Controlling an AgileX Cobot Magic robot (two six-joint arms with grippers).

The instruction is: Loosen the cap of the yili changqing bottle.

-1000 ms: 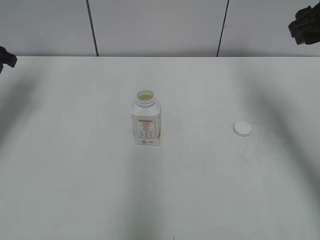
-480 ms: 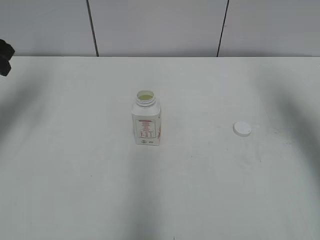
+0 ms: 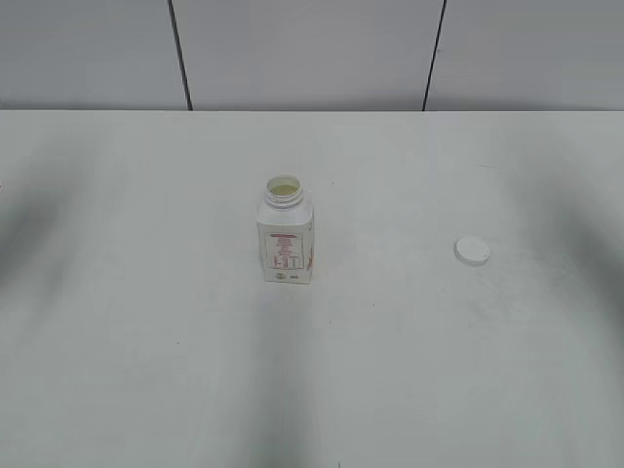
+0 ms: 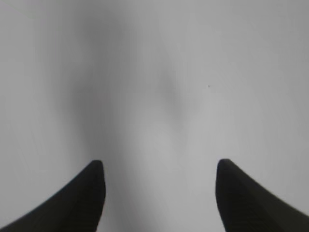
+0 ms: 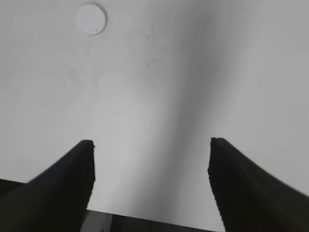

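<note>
The yili changqing bottle (image 3: 286,237) stands upright in the middle of the white table, its neck open with pale liquid showing inside. The white cap (image 3: 472,251) lies flat on the table well to the bottle's right; it also shows in the right wrist view (image 5: 91,19) at the top left. My left gripper (image 4: 159,166) is open and empty over bare table. My right gripper (image 5: 150,145) is open and empty, some way from the cap. Neither gripper shows in the exterior view.
The white table (image 3: 146,370) runs back to a grey panelled wall (image 3: 312,49) with dark seams. The table's near edge (image 5: 145,223) shows at the bottom of the right wrist view.
Both arms have pulled out of the exterior view: the right one left first at the top right, then the left one at the left edge. Bottle and cap have not moved.
</note>
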